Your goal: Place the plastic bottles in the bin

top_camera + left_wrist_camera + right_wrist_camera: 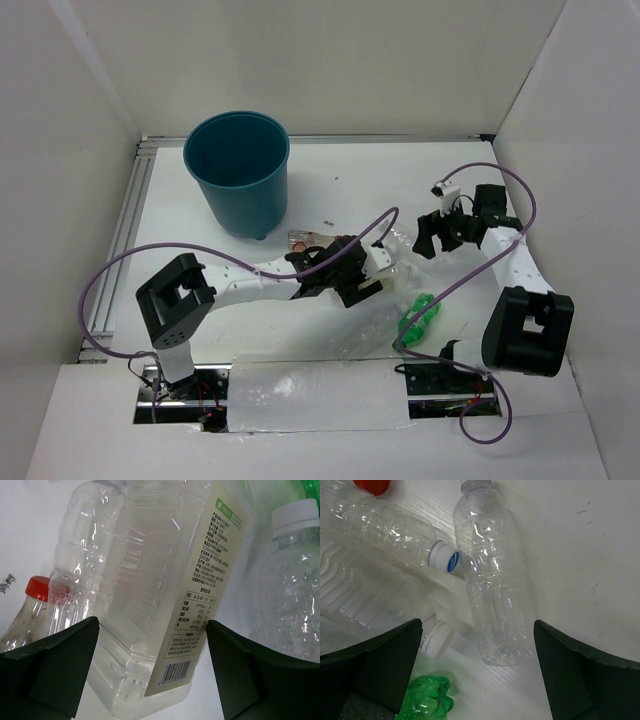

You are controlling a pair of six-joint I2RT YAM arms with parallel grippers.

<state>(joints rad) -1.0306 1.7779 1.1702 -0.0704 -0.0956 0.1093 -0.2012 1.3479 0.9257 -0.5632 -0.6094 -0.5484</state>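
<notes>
The grasp was in hand: the left gripper (152, 625) stood wide open astride the squarish bottle (150, 580), not yet clamping it, and the right gripper (477, 626) hung open above a clear bottle (495, 600). The bottles (380, 325) lay clustered on the table (330, 180), the nearest just beside the bin (240, 200); next the left jaws probably had to close on the squarish bottle and lift it.

One overhead view, two wrist close-ups.
The top camera looked down from above the near edge across the whole surface (340, 190); each wrist camera sat close over the bottles (385, 322), both catching the red cap (38, 588).
</notes>
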